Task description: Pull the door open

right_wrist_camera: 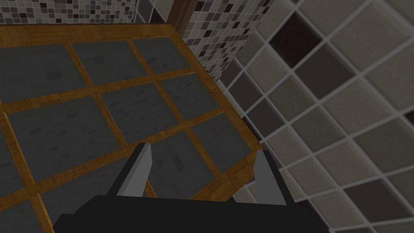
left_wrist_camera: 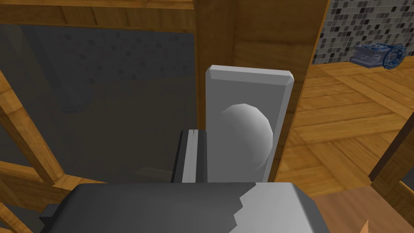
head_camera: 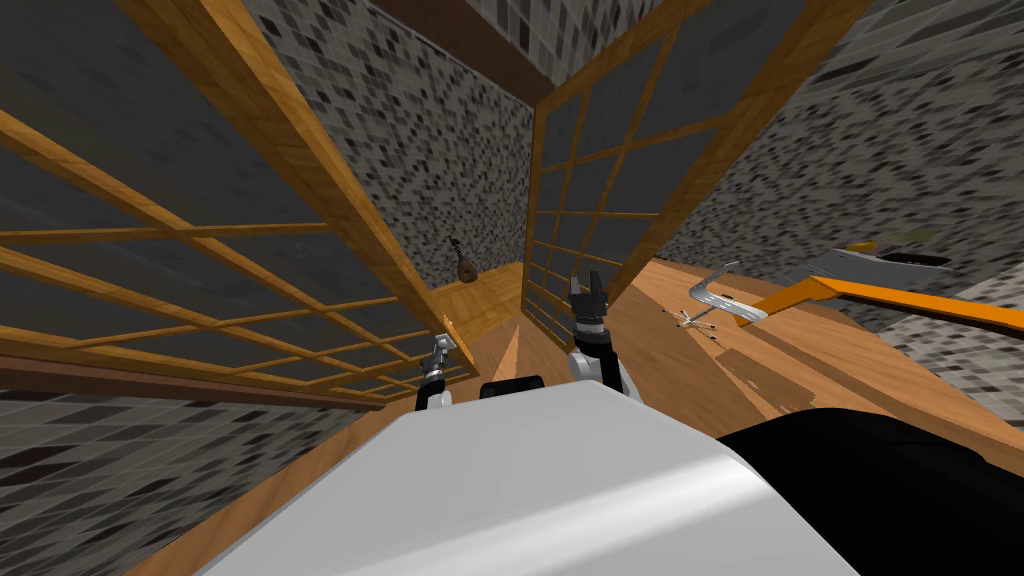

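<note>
I am working at the handle of the wooden lattice door [head_camera: 300, 170] on my left. Its free edge is standing just ahead of my left gripper [left_wrist_camera: 194, 132]. On that edge sits a grey plate [left_wrist_camera: 242, 83] carrying a rounded grey knob [left_wrist_camera: 247, 133], which is where I have to take hold.

My left fingers [left_wrist_camera: 190, 155] are looking pressed together. They are lying just beside the knob on the dark-pane side, close against the plate's edge, and are not pinching the knob. I judge the step in hand to be getting a grip, with the pull itself not yet begun.

Past the door's edge the wood floor [left_wrist_camera: 343, 121] is showing, so the door seems to be standing ajar already, though I cannot tell by how much.

My right gripper [right_wrist_camera: 203, 150] is hanging idle with its fingers spread wide, pointing at the second lattice door [right_wrist_camera: 101, 93] and the mosaic-tiled wall [right_wrist_camera: 343, 101] beside it.

The next move calls for spreading my left fingers, sliding the hand sideways until the knob is sitting between them, and closing on it. After that I should be drawing back along the door's swing rather than straight, because a straight tug would likely be slipping off so round a knob.
</note>
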You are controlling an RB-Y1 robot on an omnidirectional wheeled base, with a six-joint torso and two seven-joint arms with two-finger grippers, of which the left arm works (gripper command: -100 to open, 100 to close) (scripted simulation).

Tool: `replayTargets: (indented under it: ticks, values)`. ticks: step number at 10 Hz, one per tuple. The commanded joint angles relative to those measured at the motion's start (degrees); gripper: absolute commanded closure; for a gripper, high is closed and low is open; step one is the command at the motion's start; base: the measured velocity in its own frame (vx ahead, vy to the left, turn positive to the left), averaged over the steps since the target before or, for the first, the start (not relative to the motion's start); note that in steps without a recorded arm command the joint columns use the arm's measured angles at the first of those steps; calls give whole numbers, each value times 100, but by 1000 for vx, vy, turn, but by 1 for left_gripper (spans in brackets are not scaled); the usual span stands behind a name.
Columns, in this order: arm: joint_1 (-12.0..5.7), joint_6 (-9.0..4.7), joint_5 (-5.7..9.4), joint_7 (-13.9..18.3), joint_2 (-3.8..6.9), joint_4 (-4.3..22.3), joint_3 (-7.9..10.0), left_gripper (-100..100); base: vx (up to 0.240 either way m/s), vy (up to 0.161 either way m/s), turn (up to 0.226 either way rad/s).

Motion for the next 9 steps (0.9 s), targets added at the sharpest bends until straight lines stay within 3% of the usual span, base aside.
replayTargets:
  ticks: [1,3,4,5,6,9]
  values:
    - [1,-71,-73,78,-72,5,-177,-100,-95,34,-42]
    - [38,-148,-108,145,-64,-2,-251,-100,-113,29,-74]
    - [45,-142,-54,162,62,51,-126,-100,-48,36,38]
    - [45,-142,-54,162,62,51,-126,-100,1,24,51]
    - [45,-142,-54,162,62,51,-126,100,17,-4,-47]
    - [45,-142,-54,162,62,51,-126,100,9,-7,8]
